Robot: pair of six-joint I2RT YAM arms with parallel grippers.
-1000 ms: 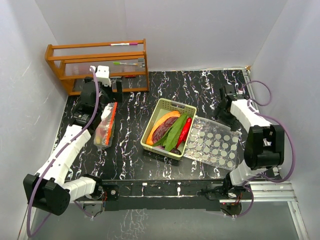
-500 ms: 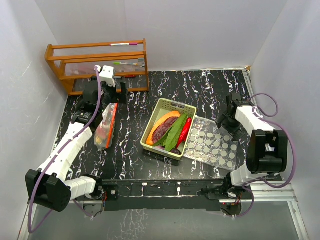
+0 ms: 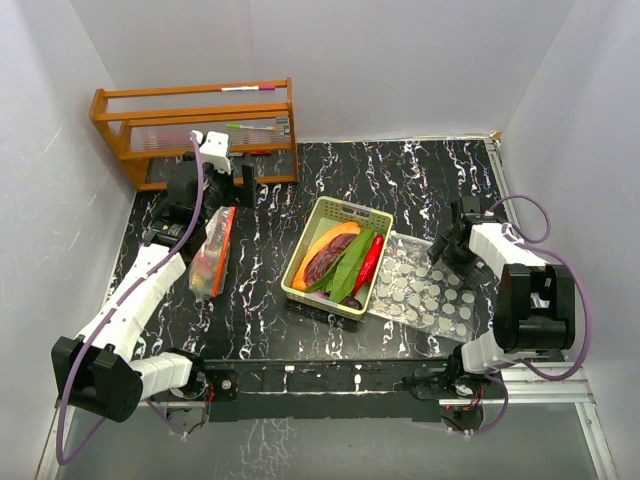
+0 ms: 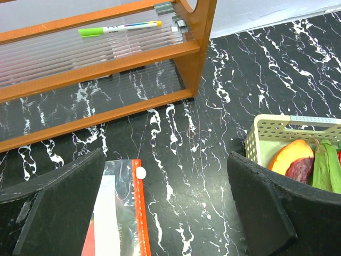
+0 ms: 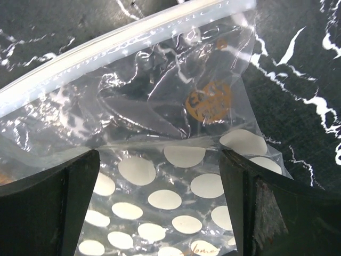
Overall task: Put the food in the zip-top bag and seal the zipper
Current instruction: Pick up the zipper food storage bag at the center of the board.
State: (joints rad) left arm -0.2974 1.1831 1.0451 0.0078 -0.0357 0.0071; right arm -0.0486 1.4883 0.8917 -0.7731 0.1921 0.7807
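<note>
packing barely begun: most food lies in the basket [image 3: 340,211], both pincers empty.
left gripper [image 4: 165,205] gapes wide above one red-zipper bag [image 3: 212,255], which seems to hold something; right gripper [image 5: 160,197], likewise spread, hovers over one dotted bag [image 3: 425,295] beside the basket. to pack: one orange wedge [image 3: 318,245], one aubergine [image 3: 325,268], one chilli [image 3: 368,265], roughly two green pods [image 3: 350,262]. sealing undone.

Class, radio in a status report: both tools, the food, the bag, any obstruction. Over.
Left tool open above red-zipper bag. Right tool open over dotted bag. Food in basket, unbagged. No obstruction seen.
</note>
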